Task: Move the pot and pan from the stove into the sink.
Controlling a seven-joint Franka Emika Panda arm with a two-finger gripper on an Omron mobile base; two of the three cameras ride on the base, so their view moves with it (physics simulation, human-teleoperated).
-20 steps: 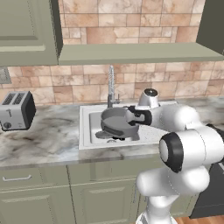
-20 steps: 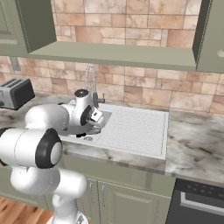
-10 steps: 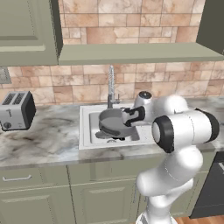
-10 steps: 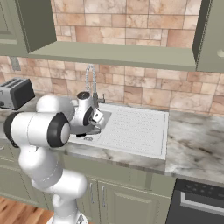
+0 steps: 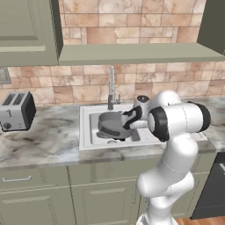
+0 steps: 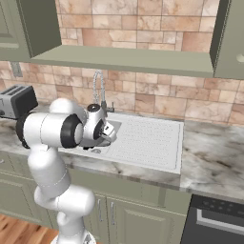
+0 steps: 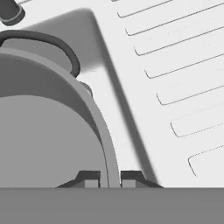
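A wide, shallow grey metal pot (image 5: 112, 125) sits inside the pale rectangular sink basin (image 5: 94, 138) set in the marbled counter (image 5: 48, 140), below a tall curved chrome faucet (image 5: 111, 85). The white robot arm's claw (image 7: 110, 178) reaches down at the pot's right edge, its two dark fingertips clamped on the pot's thin rim. A silver toaster (image 5: 16, 110) stands on the counter, well apart to the left.

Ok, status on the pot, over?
Gripper shut on the pot's rim. Pot in the sink basin, left of the ribbed drainboard. Faucet stands behind; nothing blocking.
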